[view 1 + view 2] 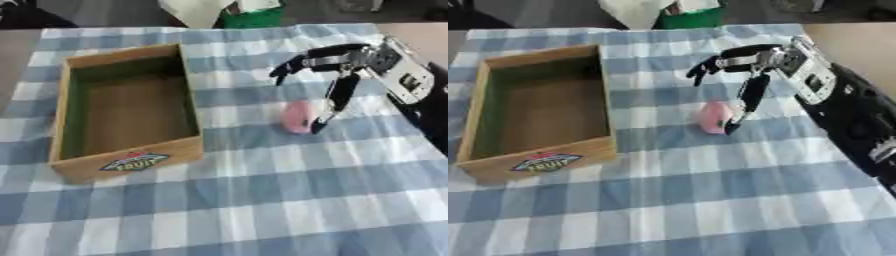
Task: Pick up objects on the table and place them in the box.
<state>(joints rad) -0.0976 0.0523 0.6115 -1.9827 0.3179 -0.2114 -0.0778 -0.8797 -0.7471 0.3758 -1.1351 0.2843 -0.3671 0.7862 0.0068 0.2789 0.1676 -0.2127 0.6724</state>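
The black-and-silver right hand [337, 75] reaches in from the right side, spread wide, one finger [296, 64] stretched out toward the box and the thumb [337, 100] angled down to the cloth. It holds nothing. The thumb tip sits right against the right flank of the small pink rounded object [297, 117], which lies on the blue-and-white checked tablecloth [262, 200], under and slightly in front of the hand.

Here's the risk: contact looks to be on one side only, so if the thumb pushes before the upper fingers come down behind the pink piece, it may skid or roll left across the cloth instead of being caught. A rounded shape like that could also squirt out of a late pinch.

The open wooden box with the fruit label [131, 165] stands well apart to the left, nothing visible inside it. The pink object lies between the hand and the box. The left hand shows in neither view.
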